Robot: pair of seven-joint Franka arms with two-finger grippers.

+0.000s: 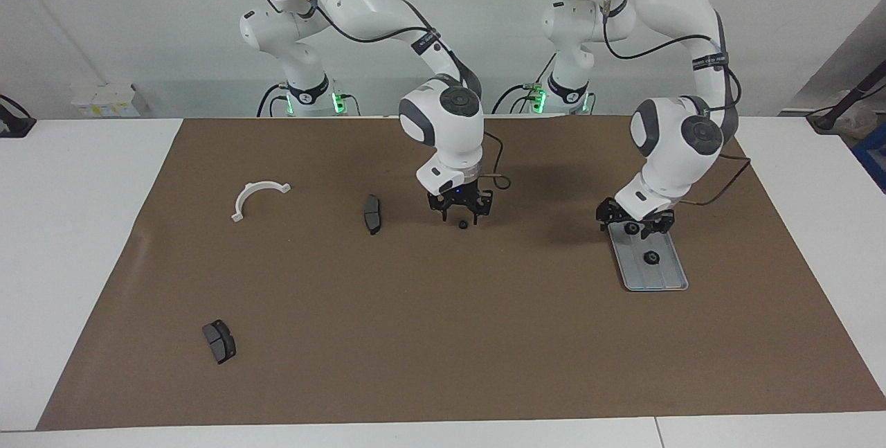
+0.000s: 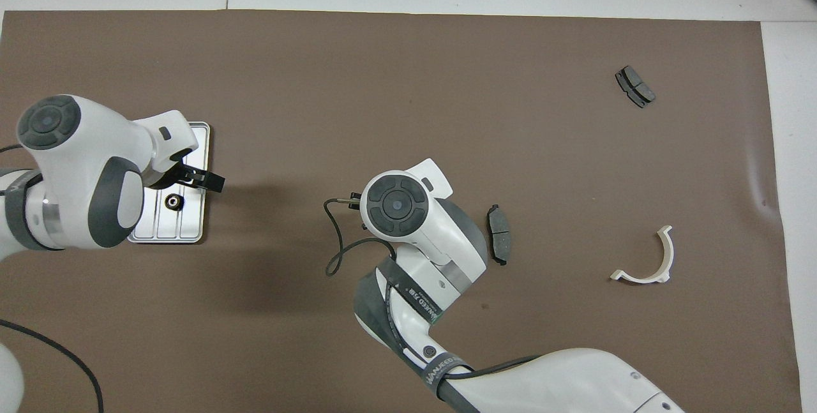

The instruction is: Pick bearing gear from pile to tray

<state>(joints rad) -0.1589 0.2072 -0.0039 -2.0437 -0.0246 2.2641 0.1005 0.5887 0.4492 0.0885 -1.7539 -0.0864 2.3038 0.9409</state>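
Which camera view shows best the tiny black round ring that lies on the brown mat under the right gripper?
The facing view: the tiny black round ring lies in plain sight on the brown mat, below the open right gripper. In the overhead view the right arm covers it.

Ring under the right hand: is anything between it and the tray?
Nothing visible lies on the mat between the ring and the tray. Only the left hand hangs over the tray's end nearer the robots; a second ring sits in it.
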